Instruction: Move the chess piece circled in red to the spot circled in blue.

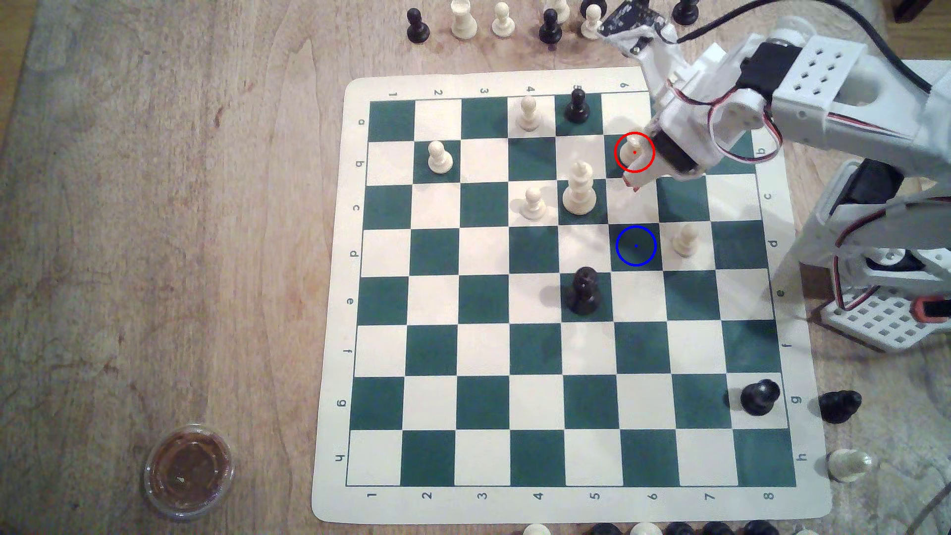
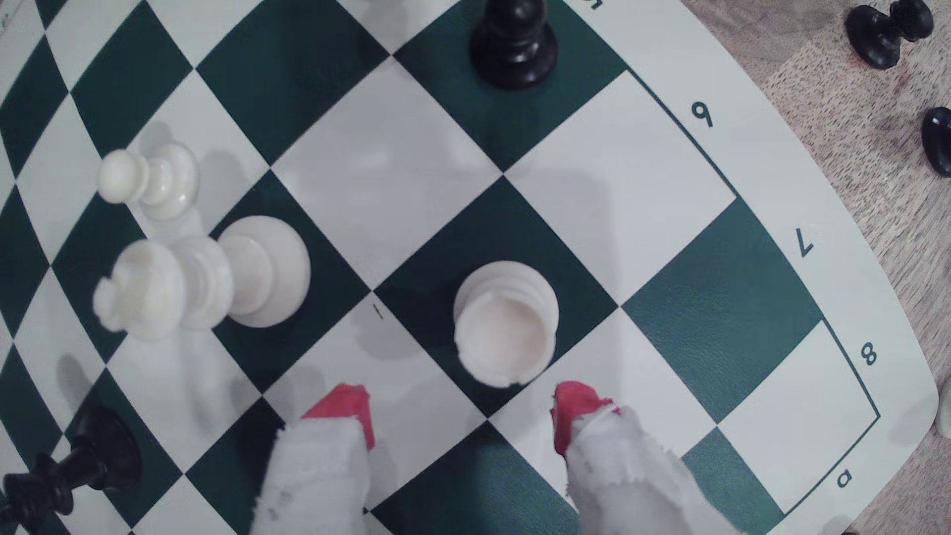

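My gripper (image 2: 463,411) hangs wide open, empty, above the chess piece (image 2: 507,321); a tall cream piece (image 2: 206,280) stands beside it.

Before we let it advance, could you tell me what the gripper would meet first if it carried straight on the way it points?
Probably the short cream-white rook-like chess piece: it stands just ahead of the open gripper, roughly between its red-tipped fingers, though height above the board is unclear.

Wooden table (image 1: 154,206) — chess mat (image 1: 566,506), spare pieces (image 1: 463,20), a lidded cup (image 1: 188,469).
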